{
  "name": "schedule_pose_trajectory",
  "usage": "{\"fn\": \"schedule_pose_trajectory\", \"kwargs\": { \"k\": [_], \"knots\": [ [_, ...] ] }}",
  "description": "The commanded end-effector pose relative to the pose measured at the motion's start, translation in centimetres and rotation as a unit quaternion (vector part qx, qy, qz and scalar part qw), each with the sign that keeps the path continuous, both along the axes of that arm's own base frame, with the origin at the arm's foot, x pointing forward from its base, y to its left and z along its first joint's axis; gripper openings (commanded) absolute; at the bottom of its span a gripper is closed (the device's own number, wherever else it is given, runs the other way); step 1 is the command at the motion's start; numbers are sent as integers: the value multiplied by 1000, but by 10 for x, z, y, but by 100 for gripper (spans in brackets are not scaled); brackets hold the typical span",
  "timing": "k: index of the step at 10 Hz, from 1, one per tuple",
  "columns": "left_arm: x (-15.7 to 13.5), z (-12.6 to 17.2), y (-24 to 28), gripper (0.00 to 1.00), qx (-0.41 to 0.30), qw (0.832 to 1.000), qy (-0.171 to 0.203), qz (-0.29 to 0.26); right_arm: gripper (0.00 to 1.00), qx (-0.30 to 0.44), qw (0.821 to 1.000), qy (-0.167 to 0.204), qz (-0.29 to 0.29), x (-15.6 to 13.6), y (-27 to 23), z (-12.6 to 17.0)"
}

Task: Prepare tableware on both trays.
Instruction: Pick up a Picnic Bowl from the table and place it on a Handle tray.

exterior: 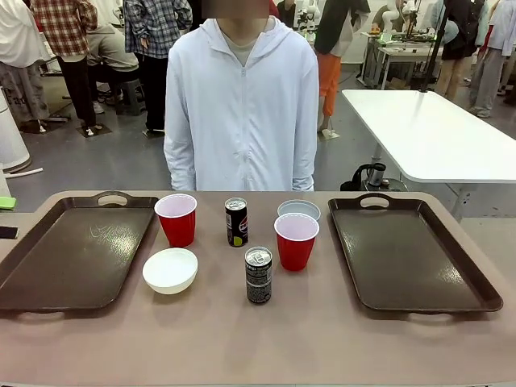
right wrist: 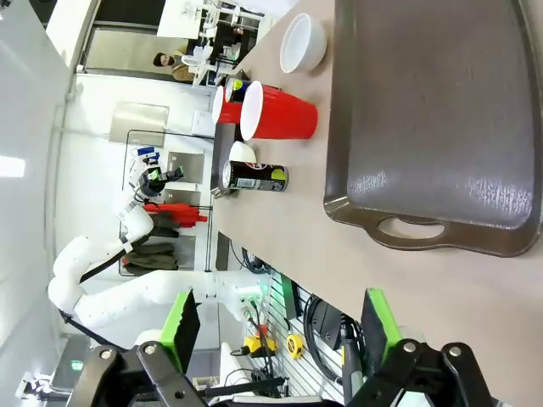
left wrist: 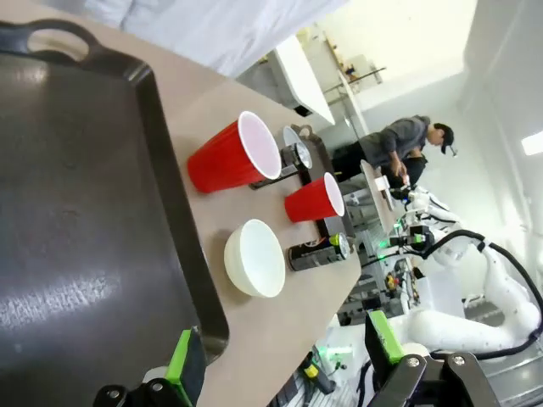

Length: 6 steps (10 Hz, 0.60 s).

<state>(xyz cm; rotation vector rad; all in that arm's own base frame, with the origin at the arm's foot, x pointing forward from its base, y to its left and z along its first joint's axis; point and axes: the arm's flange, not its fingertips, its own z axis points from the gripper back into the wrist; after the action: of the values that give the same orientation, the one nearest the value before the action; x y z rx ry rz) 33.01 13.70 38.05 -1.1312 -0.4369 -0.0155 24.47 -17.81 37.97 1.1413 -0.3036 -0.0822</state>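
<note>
Two glossy, raised-rim brown trays frame the table: the left tray (exterior: 76, 250) lies just ahead of the wide-spread, empty left gripper (left wrist: 282, 348), and the right tray (exterior: 411, 258) ahead of the equally spread right gripper (right wrist: 280, 315). Farther ahead of both grippers stand two red plastic cups (exterior: 176, 219) (exterior: 296, 240), two round white bowls (exterior: 170, 270) (exterior: 298, 210) and two slim dark cans (exterior: 236, 222) (exterior: 258, 275).

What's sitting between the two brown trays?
In the front view: two red cups, two small bowls and two dark cans.
</note>
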Motion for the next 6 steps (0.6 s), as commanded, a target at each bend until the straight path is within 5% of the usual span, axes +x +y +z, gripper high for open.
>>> {"fn": "schedule_pose_trajectory", "kwargs": {
  "k": [1, 3, 4, 6],
  "knots": [
    [-10, 1, -17, 100, 14, 1000, 13, 4, 100, -1, 1000, -6, 4, 1, 15, -7],
    [-9, 7, -21, 100, 68, 997, 21, -40, 100, -20, 1000, -17, 15, 2, 22, 1],
    [3, 1, -6, 100, 11, 1000, 8, -6, 100, -4, 1000, 7, 9, 4, 4, -3],
    [3, 1, -6, 100, 11, 1000, 8, -6, 100, -4, 1000, 7, 9, 4, 4, -3]
  ]
}}
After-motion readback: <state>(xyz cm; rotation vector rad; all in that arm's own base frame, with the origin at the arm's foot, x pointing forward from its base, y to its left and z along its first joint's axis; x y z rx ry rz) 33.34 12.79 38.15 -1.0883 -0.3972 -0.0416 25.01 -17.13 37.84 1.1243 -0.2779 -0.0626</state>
